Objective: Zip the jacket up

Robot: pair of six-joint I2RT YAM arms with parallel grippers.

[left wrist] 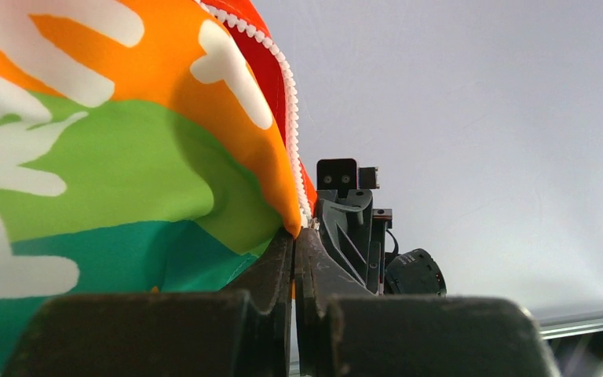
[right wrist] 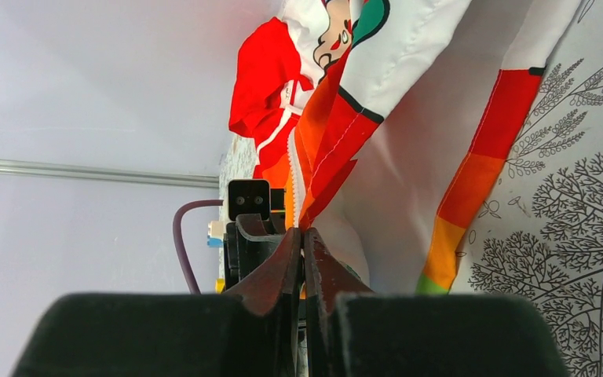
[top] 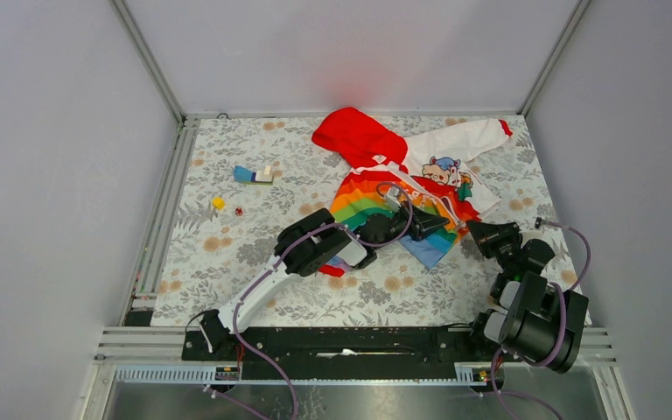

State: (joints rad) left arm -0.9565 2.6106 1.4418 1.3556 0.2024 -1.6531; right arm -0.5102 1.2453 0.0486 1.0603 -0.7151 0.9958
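Left gripper [left wrist: 293, 236] has its jaws pinched on the zip edge of the small rainbow-striped, red-hooded fabric jacket [top: 369, 199], and the right gripper [right wrist: 302, 234] is clamped on the facing zip edge just beside it. The jacket lies mid-table [top: 227, 236], hood farthest back. This looks like lining up the zip ends, and next the two edges need mating at the bottom

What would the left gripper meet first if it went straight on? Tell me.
Probably the right gripper, directly ahead just past the jacket edge that the left gripper is pinching; the gap between them is unclear.
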